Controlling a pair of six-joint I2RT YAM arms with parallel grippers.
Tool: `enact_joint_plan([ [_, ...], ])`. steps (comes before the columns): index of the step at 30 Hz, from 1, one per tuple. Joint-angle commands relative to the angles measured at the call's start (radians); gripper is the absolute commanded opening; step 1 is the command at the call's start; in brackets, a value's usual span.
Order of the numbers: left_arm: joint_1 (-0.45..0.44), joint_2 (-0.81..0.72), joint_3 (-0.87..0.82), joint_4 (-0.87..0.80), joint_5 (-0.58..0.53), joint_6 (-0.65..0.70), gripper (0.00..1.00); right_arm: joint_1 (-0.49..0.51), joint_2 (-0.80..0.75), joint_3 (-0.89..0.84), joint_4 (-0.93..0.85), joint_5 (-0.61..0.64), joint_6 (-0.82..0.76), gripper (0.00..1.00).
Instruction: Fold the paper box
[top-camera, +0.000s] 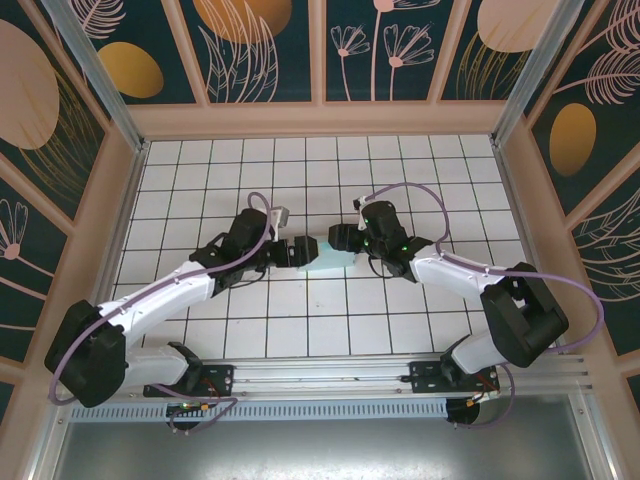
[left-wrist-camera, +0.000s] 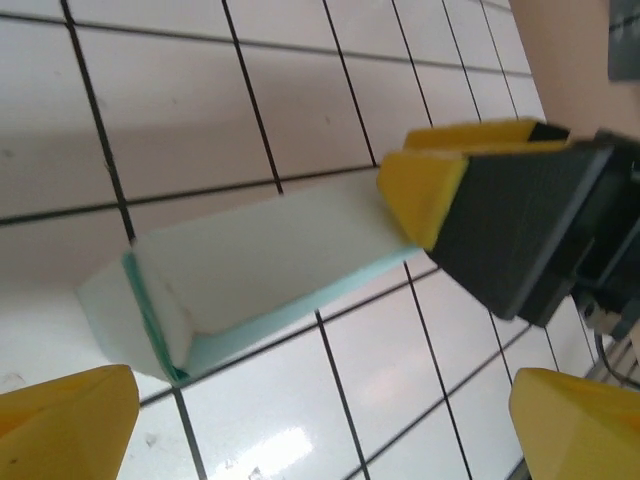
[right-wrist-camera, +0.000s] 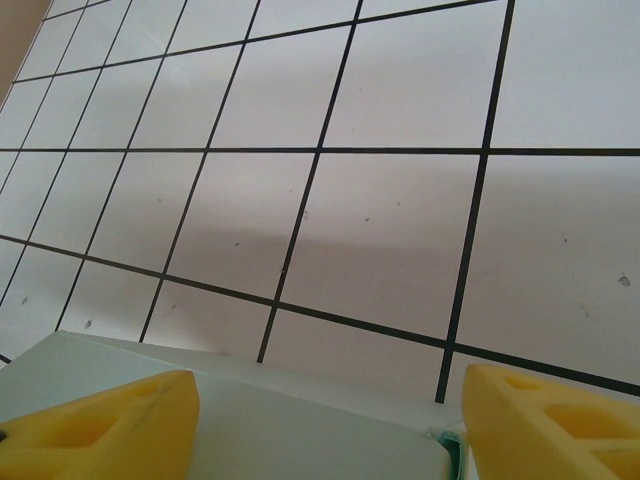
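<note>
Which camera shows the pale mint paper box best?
The left wrist view: the paper box lies mid-picture, its long face and one end plain. From the top external view it is a small, distant pale patch. The right wrist view catches a flat part of it at the bottom edge.

From high behind the arm bases (top-camera: 200, 381), looks down over the whole tiled table (top-camera: 420, 320). From each wrist, looks low and close toward the other, sharing the paper box (left-wrist-camera: 260, 270) between them.
</note>
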Motion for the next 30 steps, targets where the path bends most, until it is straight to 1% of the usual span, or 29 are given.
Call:
enact_joint_plan([
  [1,0.023,0.018,0.009,0.033,-0.048,-0.093,0.91,-0.001,0.02,-0.034,-0.027,-0.003,0.007,0.7],
  [5,0.042,0.053,0.025,0.034,-0.079,-0.154,0.79,-0.001,0.015,-0.038,-0.025,-0.006,0.006,0.7],
  [8,0.048,0.081,0.03,-0.002,-0.1,-0.156,0.7,-0.001,0.011,-0.041,-0.026,0.0,0.009,0.7],
  [11,0.049,0.091,0.0,0.002,-0.091,-0.154,0.62,-0.001,0.007,-0.041,-0.027,0.002,0.009,0.7],
  [13,0.049,0.089,-0.034,0.019,-0.072,-0.155,0.59,-0.002,0.008,-0.041,-0.028,0.002,0.009,0.7],
  [18,0.049,0.108,-0.105,0.031,-0.09,-0.152,0.47,-0.008,0.022,-0.039,-0.024,-0.007,0.011,0.69],
  [24,0.048,0.144,-0.154,0.076,-0.09,-0.159,0.39,-0.012,0.014,-0.037,-0.018,-0.019,0.015,0.69],
  [28,0.048,0.187,-0.166,0.088,-0.094,-0.153,0.3,-0.016,-0.001,-0.038,-0.006,-0.05,0.021,0.69],
  [30,0.049,0.201,-0.171,0.099,-0.089,-0.156,0.27,-0.022,-0.016,-0.045,0.012,-0.082,0.029,0.69],
])
